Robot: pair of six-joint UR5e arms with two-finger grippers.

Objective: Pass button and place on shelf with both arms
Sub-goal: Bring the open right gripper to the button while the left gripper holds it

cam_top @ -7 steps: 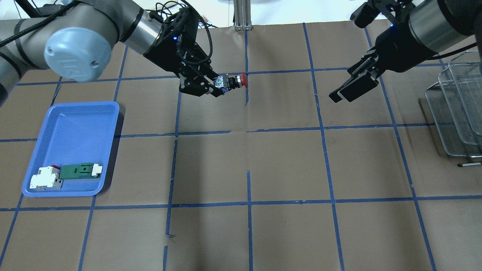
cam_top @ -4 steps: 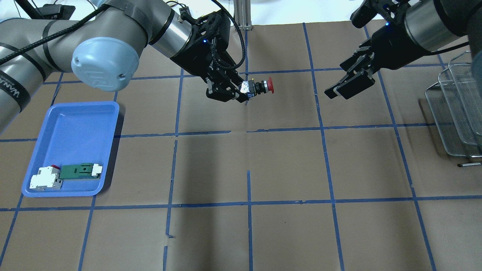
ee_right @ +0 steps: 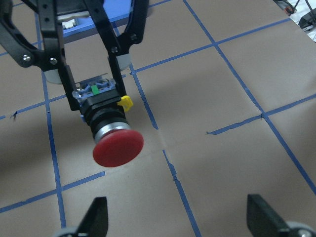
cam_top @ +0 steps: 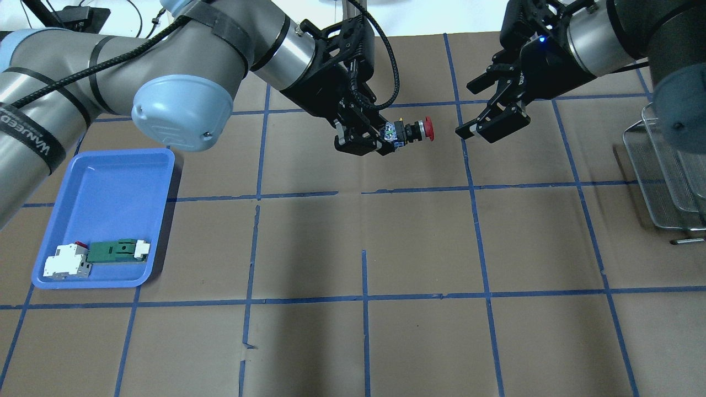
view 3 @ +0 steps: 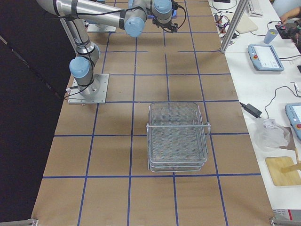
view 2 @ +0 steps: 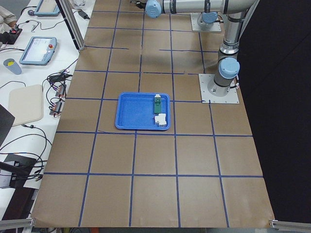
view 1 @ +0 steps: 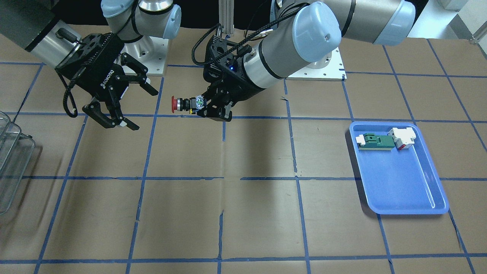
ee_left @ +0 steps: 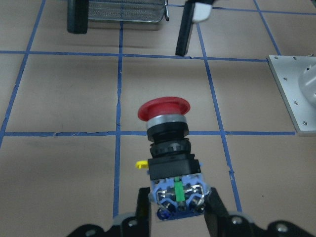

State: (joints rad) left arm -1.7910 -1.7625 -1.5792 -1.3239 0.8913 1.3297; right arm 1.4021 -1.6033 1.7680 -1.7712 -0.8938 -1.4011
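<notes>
I'm clamping the button (cam_top: 412,131) by its terminal end in my left jaws, above the bench (cam_top: 419,248). My right jaws are hanging spread apart just beyond its red cap, probably not touching. Handover's not happening yet, and the shelf (cam_top: 659,176) is sitting well apart.

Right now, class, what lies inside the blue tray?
A green-and-white block and a white-and-red block, side by side, at one end of the tray. Nothing covers them; their undersides are hidden.
</notes>
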